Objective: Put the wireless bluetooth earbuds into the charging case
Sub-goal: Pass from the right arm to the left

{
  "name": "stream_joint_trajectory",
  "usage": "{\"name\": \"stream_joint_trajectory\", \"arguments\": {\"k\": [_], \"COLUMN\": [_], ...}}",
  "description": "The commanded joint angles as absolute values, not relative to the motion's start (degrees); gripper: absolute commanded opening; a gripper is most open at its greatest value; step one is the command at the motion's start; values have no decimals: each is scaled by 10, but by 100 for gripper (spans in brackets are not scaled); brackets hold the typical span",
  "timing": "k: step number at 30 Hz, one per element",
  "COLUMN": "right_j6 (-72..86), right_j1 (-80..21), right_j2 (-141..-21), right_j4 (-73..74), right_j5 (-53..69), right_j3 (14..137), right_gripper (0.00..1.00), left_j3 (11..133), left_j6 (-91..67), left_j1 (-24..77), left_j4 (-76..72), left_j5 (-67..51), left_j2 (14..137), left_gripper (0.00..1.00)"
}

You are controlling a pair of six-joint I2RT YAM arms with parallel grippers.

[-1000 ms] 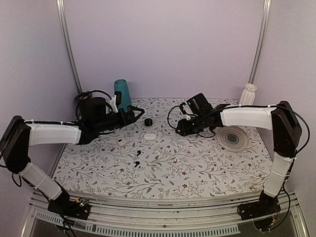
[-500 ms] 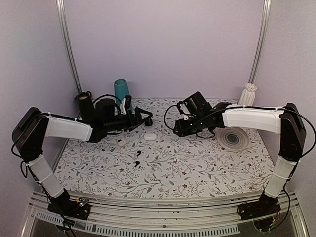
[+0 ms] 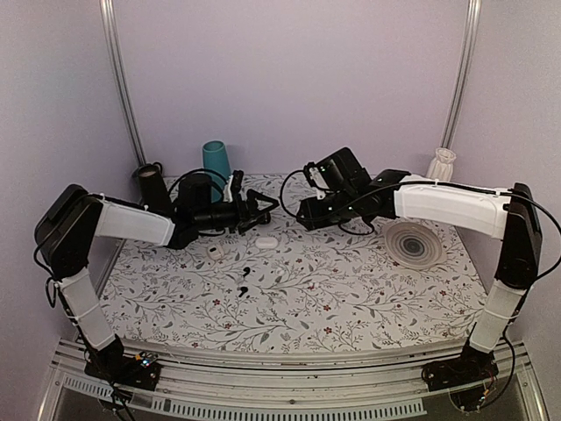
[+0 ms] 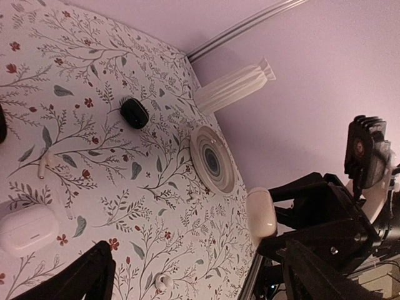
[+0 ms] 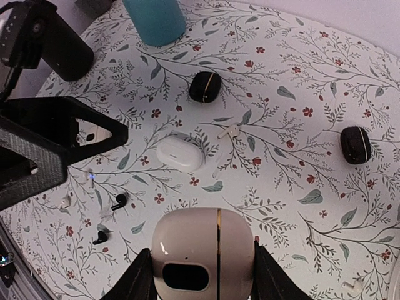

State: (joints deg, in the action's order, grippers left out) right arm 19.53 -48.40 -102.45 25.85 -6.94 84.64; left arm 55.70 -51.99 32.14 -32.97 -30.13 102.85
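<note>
Your right gripper (image 3: 304,213) clasps the charging case (image 5: 203,247) above the far middle of the table, lid shut. Your left gripper (image 3: 265,207) hangs wide open just left. A clumsy handover could let that glossy shell slip and drop.

In the right wrist view, the picture's near edge cuts off the bottom of the glossy cream rounded case (image 5: 203,247) and most of the right gripper (image 5: 203,275) clamping it. The far edge crops the teal plastic cup (image 5: 155,19). From above, we can only partly see that case, which is pale between the gripper's fingers, and the small dark earbuds (image 3: 246,271) are mere specks. The left wrist view clips a second, glossy white rounded case (image 4: 25,228) at its edge.
</note>
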Motion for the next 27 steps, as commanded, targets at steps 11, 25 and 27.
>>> {"name": "stream_joint_trajectory", "arguments": {"k": [11,25,27], "right_j6": [134,67,57], "right_j1": [-507,-507,-508], "right_j2": [-1036,-982,-977], "right_j4": [204,154,147], "right_j5": [-67,-52,-47], "right_j3": [870,842,837], "right_gripper": [11,11,11], "left_j3": [516,527,531], "left_j6": [-520,-497,-488], "left_j1": [329,345,345], "left_j4": [-340,-311,-305], "left_j5": [-298,-311,-323], "left_j2": [966,942,943], "left_gripper": [92,86,84]}}
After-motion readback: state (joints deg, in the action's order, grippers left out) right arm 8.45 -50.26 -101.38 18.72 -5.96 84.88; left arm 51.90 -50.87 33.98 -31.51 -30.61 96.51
